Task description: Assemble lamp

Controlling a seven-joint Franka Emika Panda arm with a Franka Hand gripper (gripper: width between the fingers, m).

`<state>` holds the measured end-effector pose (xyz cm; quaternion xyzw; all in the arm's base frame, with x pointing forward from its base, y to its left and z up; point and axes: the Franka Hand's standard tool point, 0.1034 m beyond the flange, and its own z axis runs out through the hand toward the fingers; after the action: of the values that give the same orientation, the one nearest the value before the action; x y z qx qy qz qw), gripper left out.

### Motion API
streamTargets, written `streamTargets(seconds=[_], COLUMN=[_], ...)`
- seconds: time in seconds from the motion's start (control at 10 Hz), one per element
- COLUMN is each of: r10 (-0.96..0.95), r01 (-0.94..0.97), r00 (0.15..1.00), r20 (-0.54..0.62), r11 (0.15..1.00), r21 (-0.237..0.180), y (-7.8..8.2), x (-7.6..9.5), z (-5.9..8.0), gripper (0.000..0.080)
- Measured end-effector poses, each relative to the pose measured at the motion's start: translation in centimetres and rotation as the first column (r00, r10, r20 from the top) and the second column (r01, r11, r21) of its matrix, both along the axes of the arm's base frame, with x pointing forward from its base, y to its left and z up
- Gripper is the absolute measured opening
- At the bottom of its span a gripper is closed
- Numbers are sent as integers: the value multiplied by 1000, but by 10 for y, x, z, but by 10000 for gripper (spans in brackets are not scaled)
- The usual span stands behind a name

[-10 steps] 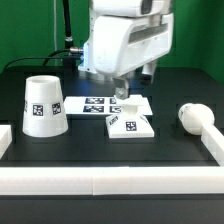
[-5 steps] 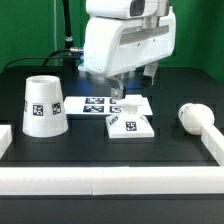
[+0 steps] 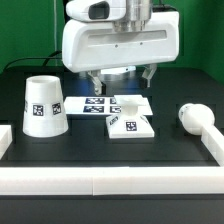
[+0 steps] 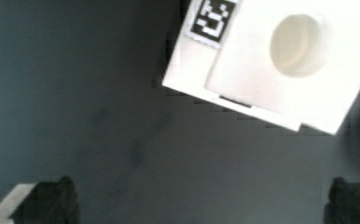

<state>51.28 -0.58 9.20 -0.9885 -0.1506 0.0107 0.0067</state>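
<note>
The arm's white hand [image 3: 120, 45] hangs above the middle of the dark worktop [image 3: 170, 95], and its two fingers [image 4: 52, 203] stand wide apart with nothing between them. In the wrist view there is only bare worktop in the gap between the dark fingertips.

The lamp base [image 3: 131, 124], a flat white square, lies on the worktop below the hand and a little nearer the front. It sits up against the front edge of the marker board [image 3: 95, 103]; I cannot tell whether it overlaps the board. In the wrist view the base [image 4: 266, 70] lies tilted and clear of both fingers, beyond the tips and not between them. That view also shows a round socket [image 4: 298, 45] in its top face and a black-and-white tag [image 4: 212, 18] near one corner.

The shade [image 3: 42, 106], a tapered white cup, stands mouth-up at the exterior view's left, well apart from the base. The bulb [image 3: 198, 118] lies on its side at the exterior view's right, also away from the fingers. A white rail [image 3: 110, 182] borders the worktop along the front.
</note>
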Motion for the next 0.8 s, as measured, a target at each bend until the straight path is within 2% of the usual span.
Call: streamTargets(seconds=[0.2, 0.3, 0.6, 0.8], r10=[-146, -246, -244, -237], r01=[146, 246, 245, 238], r00=[989, 969, 968, 970], r20=[-5, -21, -49, -48], r11=[989, 969, 970, 971], r21=[7, 16, 9, 9], y=[1, 2, 2, 3], x=[-2, -9, -42, -45], z=[-2, -6, -21, -24], gripper=[700, 700, 700, 700])
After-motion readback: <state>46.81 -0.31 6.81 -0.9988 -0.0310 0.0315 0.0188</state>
